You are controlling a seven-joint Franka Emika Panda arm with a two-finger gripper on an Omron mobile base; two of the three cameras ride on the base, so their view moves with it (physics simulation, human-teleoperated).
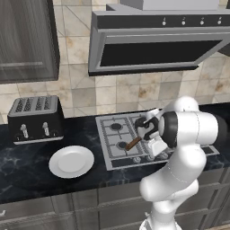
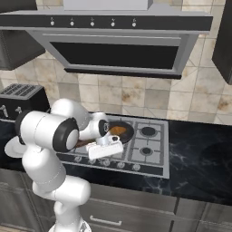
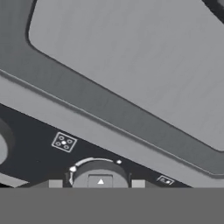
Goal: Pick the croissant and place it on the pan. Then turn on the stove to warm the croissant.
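Golden-brown croissant (image 2: 118, 130) lies in the pan (image 2: 127, 135), which sits on the stove (image 2: 149, 152) in the middle; pan's wooden handle (image 1: 133, 143) sticks out twd the front edge. In left base view most of the pan is hidden behind the arm. Gripper (image 2: 105, 149) is down low at the stove's front strip, just by the row of knobs, close to the handle. Hand view looks straight at one round knob (image 3: 100, 175) w/ a small white arrow mark, burner-diagram symbol (image 3: 64, 142) up-left of it on the dark panel. Fingers: can't tell if spread or pinching the knob; tips aren't clear in any view. White plate (image 1: 71, 161) sits on the dark marble counter (image 1: 27, 166) left of the stove, w/ the black toaster (image 1: 36, 118) behind it. Range hood (image 2: 118, 43) hangs above.
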